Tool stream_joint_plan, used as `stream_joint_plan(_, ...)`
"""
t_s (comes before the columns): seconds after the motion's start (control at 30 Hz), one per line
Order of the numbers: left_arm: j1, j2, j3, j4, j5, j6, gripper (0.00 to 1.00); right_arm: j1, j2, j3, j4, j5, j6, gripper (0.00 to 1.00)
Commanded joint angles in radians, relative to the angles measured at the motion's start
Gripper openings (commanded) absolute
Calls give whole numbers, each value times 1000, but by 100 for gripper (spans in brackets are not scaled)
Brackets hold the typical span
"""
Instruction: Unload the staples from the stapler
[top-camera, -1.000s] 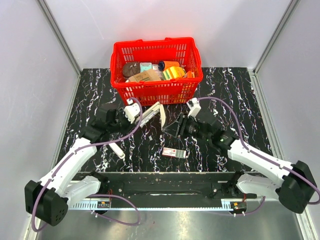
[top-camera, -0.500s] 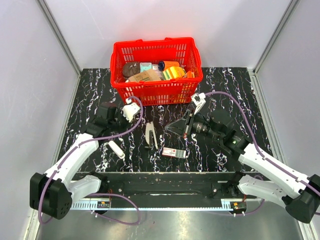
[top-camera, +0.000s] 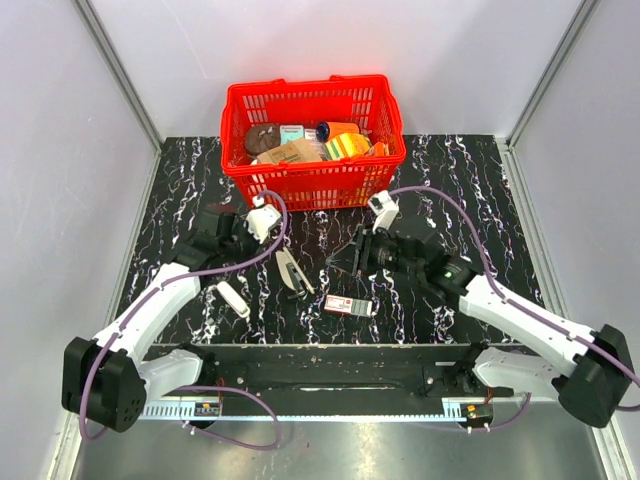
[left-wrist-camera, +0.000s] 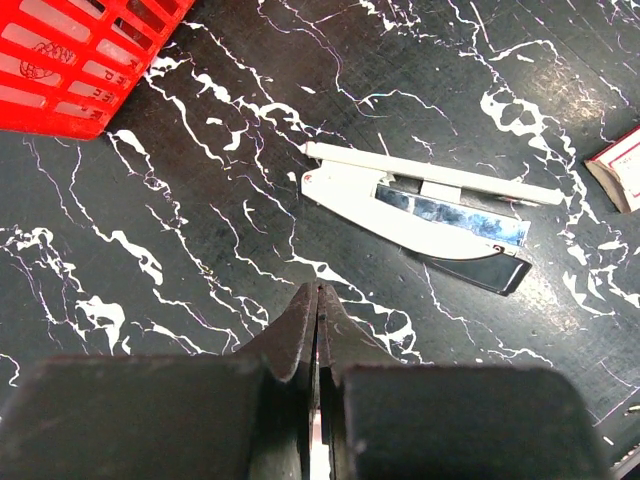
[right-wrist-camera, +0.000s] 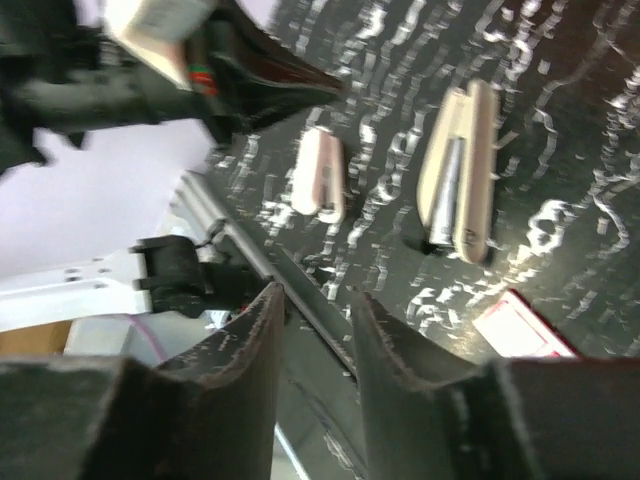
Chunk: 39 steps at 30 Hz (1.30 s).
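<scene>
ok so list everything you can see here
basket: 1, red, far middle of the table
goods: several, brown, orange and yellow, inside the basket
stapler: 1, off-white with metal inner part, lying on the table between the arms
oblong piece: 1, white, near-left of the stapler
small box: 1, red and white, near middle
table: 1, black marbled
left gripper: 1, black, shut, beside the stapler
right gripper: 1, black, open, right of the stapler

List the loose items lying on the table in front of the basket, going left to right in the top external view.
white oblong piece → stapler → red-and-white box
</scene>
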Motion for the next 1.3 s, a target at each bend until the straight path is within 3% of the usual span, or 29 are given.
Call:
stream_joint_plan(0.0, 16, -2, 19, 46, 17, -33, 0, 35, 101, 41, -88, 131, -86, 49)
stream_joint_plan(0.13, 61, -1, 63, -1, 72, -62, 0, 126, 255, 122, -146, 258, -165, 70)
stream_joint_plan(0.23, 110, 13, 105, -55, 131, -75, 1, 206, 396, 243, -205, 375, -227, 94)
stream_joint_plan(0.3, 148, 24, 122, -75, 162, -84, 2, 235, 506, 320, -244, 422, -259, 99)
stream_joint_plan(0.4, 202, 24, 126, -83, 191, -82, 4, 262, 614, 415, -281, 493, -301, 99)
stream_joint_plan(0.53, 262, 31, 134, -99, 224, -76, 5, 263, 733, 504, -318, 556, -334, 92)
stream_joint_plan(1.0, 314, 5, 99, -104, 293, -76, 6, 263, 884, 556, -318, 665, -382, 37)
stream_joint_plan(1.27, 314, 2, 93, -104, 294, -73, 6, 263, 928, 582, -317, 633, -382, 31)
